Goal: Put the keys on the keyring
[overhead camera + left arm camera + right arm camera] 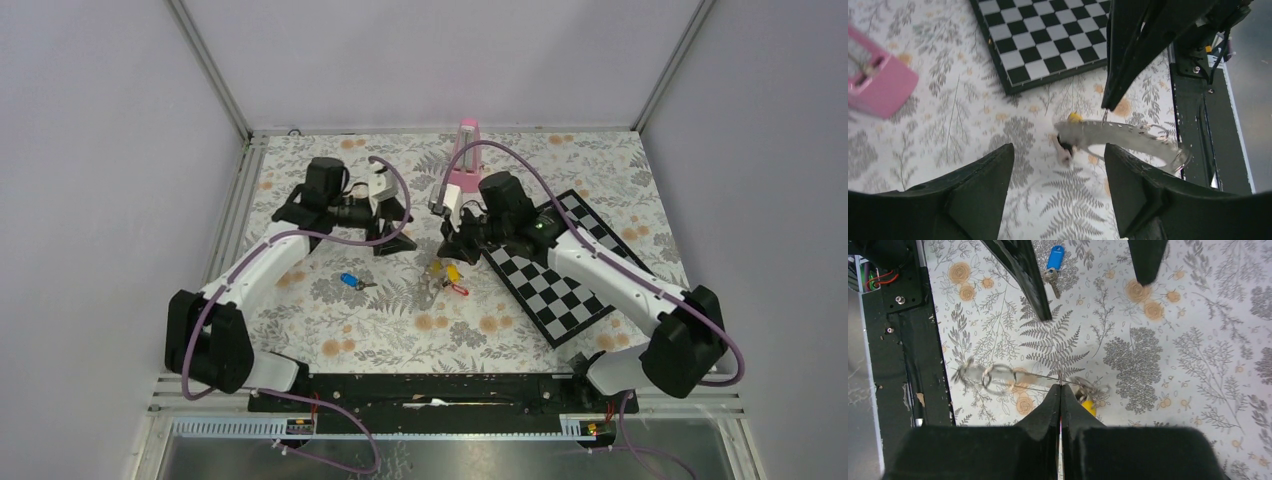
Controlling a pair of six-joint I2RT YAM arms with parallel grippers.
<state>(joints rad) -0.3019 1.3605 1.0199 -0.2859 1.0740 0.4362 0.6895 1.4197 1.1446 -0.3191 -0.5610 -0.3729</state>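
Pinching the keyring (998, 379) by its thin strap in the shut right gripper (1060, 392), with the rings smeared by blur and seemingly swaying well above the cloth (330, 320). Hovering close opposite with the left gripper (1058, 150), spread wide and holding nothing. Seeing the yellow key (1088, 407) right at the ring end, yet unable to tell whether threaded on or merely touching. Leaving the blue key (1054, 257) flat on the cloth, well apart toward the left arm's side, plainly not on.

Likely to slip from so narrow a pinch if tugged. Likely to miss a ring that sways. Could knock fingertips together, working this near. Could skid the flat blue key along, or ruck the cloth, instead of lifting it.

Working over a pale floral cloth, grey ferns and orange roses, spread across the table. Sharing it with a chessboard (560, 290) at the right, a pink block (467, 150) by the far edge and a black rail (430, 390) along the near one. Boxed in by plain lilac-grey walls (100, 150) with a metal frame (210, 70) in the corners.
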